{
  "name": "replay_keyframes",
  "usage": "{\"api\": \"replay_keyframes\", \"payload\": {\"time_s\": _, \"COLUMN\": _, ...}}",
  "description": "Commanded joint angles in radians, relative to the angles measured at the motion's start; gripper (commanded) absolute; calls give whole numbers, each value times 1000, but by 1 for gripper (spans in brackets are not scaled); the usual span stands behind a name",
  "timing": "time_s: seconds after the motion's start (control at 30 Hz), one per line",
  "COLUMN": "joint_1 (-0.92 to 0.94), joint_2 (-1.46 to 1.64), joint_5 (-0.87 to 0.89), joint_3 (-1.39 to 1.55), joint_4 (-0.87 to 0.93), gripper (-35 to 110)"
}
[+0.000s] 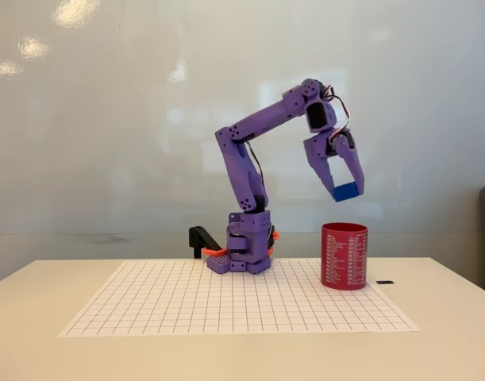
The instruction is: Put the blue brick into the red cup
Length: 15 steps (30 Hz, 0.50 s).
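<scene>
So the purple arm (250,167) is arched over to the right with its gripper (347,190) clamped on the blue brick (347,191), holding it up in the air. The brick hangs right above the open mouth of the red cup (344,255), clear of the rim. The cup stands upright at the right edge of the grid sheet (226,305) on the tabletop (36,341).

Glossy blue brick (347,191), matt plastic claw (344,190), paper grid sheet (186,305)
</scene>
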Motion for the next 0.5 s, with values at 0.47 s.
{"api": "replay_keyframes", "payload": {"time_s": 0.47, "joint_1": -29, "joint_2": 37, "joint_5": 146, "joint_3": 229, "joint_4": -124, "gripper": 40}}
